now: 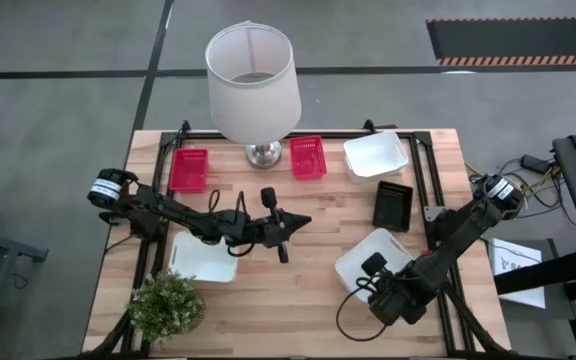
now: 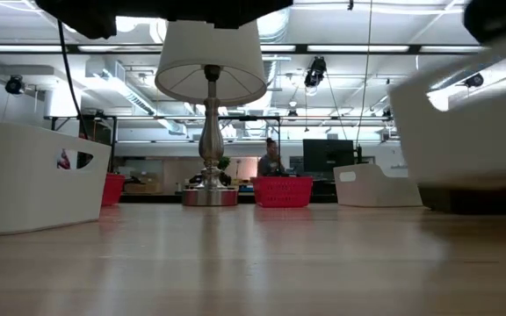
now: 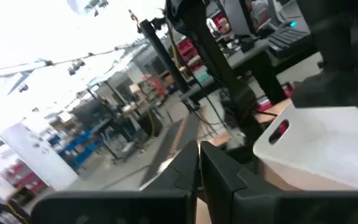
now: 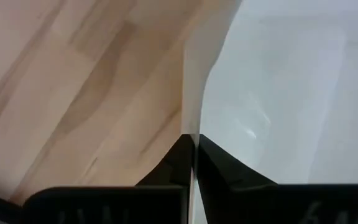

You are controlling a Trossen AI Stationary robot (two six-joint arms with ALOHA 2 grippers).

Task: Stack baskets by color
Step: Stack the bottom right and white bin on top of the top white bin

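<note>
Right gripper [image 4: 191, 146] fingers pinched tight on the thin wall of a white basket [image 1: 368, 255], one finger inside, one outside, wooden table [image 4: 73, 87] under it. Black basket [image 1: 393, 203] sits just beyond, another white basket [image 1: 375, 156] further out by the far edge. Left gripper [image 1: 290, 222] fingers pressed together, holding nothing, mid-table; a third white basket [image 1: 203, 256] lies beside that arm. Two red baskets [image 1: 189, 169] flank the lamp [image 1: 253, 80].
</note>
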